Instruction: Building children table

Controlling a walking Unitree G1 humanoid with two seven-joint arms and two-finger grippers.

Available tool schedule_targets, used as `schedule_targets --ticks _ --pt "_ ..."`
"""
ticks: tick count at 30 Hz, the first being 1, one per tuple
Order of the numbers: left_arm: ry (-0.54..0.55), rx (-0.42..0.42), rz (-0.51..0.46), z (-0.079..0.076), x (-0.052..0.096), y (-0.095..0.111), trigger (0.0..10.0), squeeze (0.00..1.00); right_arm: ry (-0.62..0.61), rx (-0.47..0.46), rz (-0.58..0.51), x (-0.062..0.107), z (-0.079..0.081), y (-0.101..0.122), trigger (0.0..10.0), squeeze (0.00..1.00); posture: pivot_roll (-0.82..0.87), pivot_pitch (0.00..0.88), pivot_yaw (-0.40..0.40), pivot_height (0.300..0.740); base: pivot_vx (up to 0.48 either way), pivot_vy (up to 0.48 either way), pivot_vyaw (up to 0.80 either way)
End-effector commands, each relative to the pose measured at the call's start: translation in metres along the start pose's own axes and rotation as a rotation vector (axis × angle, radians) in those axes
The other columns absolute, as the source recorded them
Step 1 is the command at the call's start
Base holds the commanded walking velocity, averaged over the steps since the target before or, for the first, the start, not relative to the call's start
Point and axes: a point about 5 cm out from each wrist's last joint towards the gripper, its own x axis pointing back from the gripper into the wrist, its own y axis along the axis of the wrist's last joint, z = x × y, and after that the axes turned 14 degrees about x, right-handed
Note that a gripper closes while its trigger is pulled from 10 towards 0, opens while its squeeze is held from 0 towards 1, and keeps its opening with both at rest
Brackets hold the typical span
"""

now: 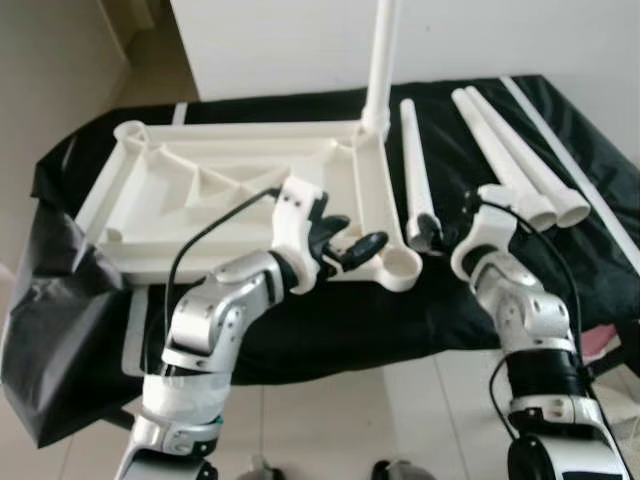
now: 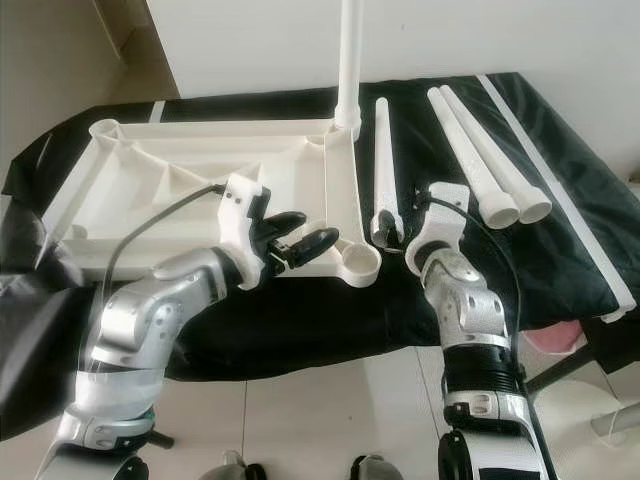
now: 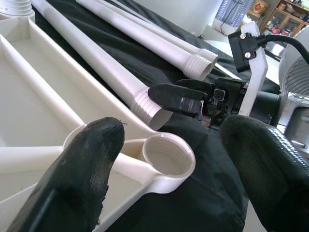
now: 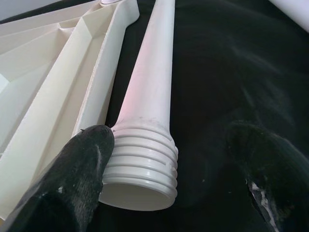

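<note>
Upturned white tabletop [image 1: 230, 190] lies on the black-draped counter [image 1: 340, 320], one leg [image 1: 383, 60] already standing in its far corner. Left end effector [image 1: 345, 245] is open wide over the near corner socket [image 3: 166, 157] — holding nothing. Right end effector [image 4: 164, 169] is open too, one finger [image 4: 79, 164] touching the threaded end of a loose leg [image 4: 147, 121] — wrist view shows it ungripped.

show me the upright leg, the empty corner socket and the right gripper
upright leg [image 1: 384, 60], left eye view, mid shaft
empty corner socket [image 3: 166, 157], left wrist view, threaded rim
right gripper [image 4: 166, 169], right wrist view, between fingertips
</note>
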Motion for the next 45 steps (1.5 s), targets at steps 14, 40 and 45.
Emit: schedule_targets --ticks 14,40,45 --pt "-0.018 0.008 0.021 -0.004 -0.001 -0.003 10.0 0.00 0.019 -0.074 0.078 -0.017 0.015 -0.021 10.0 0.00 -0.06 0.083 0.042 0.740 0.000 0.000 0.00" --pt "-0.025 0.033 0.026 -0.009 0.001 -0.010 10.0 0.00 -0.042 -0.056 0.065 0.062 -0.004 -0.026 2.1 0.00 -0.08 0.097 0.015 0.740 0.000 0.000 0.00" --pt "-0.038 0.038 0.033 -0.011 -0.001 -0.011 10.0 0.00 -0.020 0.000 0.054 0.067 -0.004 -0.026 10.0 0.00 -0.09 0.094 0.028 0.740 0.000 0.000 0.00"
